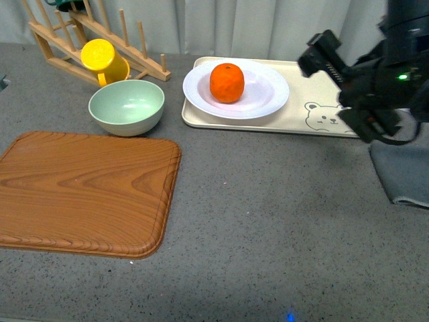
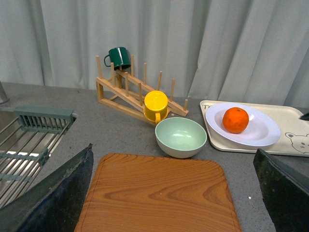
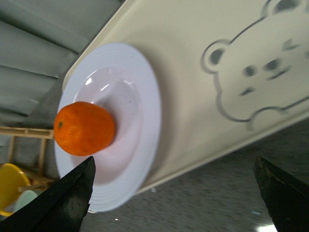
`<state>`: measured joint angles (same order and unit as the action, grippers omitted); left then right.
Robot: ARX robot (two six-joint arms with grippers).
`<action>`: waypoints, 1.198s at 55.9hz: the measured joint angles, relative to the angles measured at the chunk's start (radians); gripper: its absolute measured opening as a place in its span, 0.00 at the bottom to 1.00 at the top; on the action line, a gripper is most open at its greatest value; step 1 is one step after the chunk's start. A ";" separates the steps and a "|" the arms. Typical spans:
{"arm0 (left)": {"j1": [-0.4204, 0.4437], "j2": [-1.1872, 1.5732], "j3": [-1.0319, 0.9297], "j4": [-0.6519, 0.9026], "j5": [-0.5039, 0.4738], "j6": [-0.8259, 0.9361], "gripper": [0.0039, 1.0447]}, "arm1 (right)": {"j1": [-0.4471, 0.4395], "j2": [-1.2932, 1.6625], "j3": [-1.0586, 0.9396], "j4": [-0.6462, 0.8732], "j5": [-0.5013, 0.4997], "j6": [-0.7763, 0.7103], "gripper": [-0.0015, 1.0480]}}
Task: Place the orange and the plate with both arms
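Observation:
The orange (image 1: pixel 227 82) sits in the middle of the white plate (image 1: pixel 269 96), which rests on the left half of a beige bear tray (image 1: pixel 288 115) at the back of the table. My right gripper (image 1: pixel 339 90) hovers open over the tray's right end, apart from the plate. In the right wrist view the orange (image 3: pixel 84 128) and plate (image 3: pixel 145 106) lie beyond the open right gripper (image 3: pixel 174 198), with nothing between its fingers (image 3: pixel 63 203). My left gripper (image 2: pixel 171 203) is open above the wooden board, far from the orange (image 2: pixel 235 120) and plate (image 2: pixel 263 133). It is out of the front view.
A large wooden board (image 1: pixel 87 191) lies at front left. Behind it stand a pale green bowl (image 1: pixel 127 106), a yellow mug (image 1: pixel 104 60) and a wooden rack (image 1: pixel 67 33) holding a dark green mug (image 2: pixel 118 57). A grey cloth (image 1: pixel 405 171) lies at the right edge.

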<state>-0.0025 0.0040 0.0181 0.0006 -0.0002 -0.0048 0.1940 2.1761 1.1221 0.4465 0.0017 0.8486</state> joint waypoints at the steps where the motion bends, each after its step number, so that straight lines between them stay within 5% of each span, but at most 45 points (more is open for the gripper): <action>1: 0.000 0.000 0.000 0.000 0.000 0.000 0.94 | -0.006 -0.038 -0.040 0.004 0.024 -0.040 0.91; 10: 0.000 0.000 0.000 0.000 0.000 0.000 0.94 | -0.055 -0.344 -0.354 0.101 0.174 -0.383 0.91; 18: 0.000 0.000 0.000 0.000 0.000 0.000 0.94 | -0.111 -0.618 -0.624 0.139 0.152 -0.671 0.91; 24: 0.000 0.000 0.000 0.000 0.000 0.000 0.94 | -0.185 -0.879 -0.829 0.161 0.069 -0.864 0.91; 36: 0.000 0.000 0.000 0.000 0.000 0.000 0.94 | -0.310 -1.215 -0.968 0.070 -0.145 -0.956 0.91; 43: 0.000 0.000 0.000 0.000 0.000 0.000 0.94 | -0.310 -1.401 -1.100 0.251 -0.111 -0.887 0.71; 51: 0.000 0.000 0.000 0.000 0.000 0.000 0.94 | -0.233 -1.549 -1.114 0.169 -0.013 -0.863 0.46; 67: 0.000 0.000 0.000 0.000 0.000 0.000 0.94 | -0.198 -1.722 -1.117 0.006 -0.003 -0.860 0.01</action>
<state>-0.0029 0.0036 0.0181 0.0006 -0.0002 -0.0048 -0.0036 0.4538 0.0051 0.4522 -0.0010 -0.0113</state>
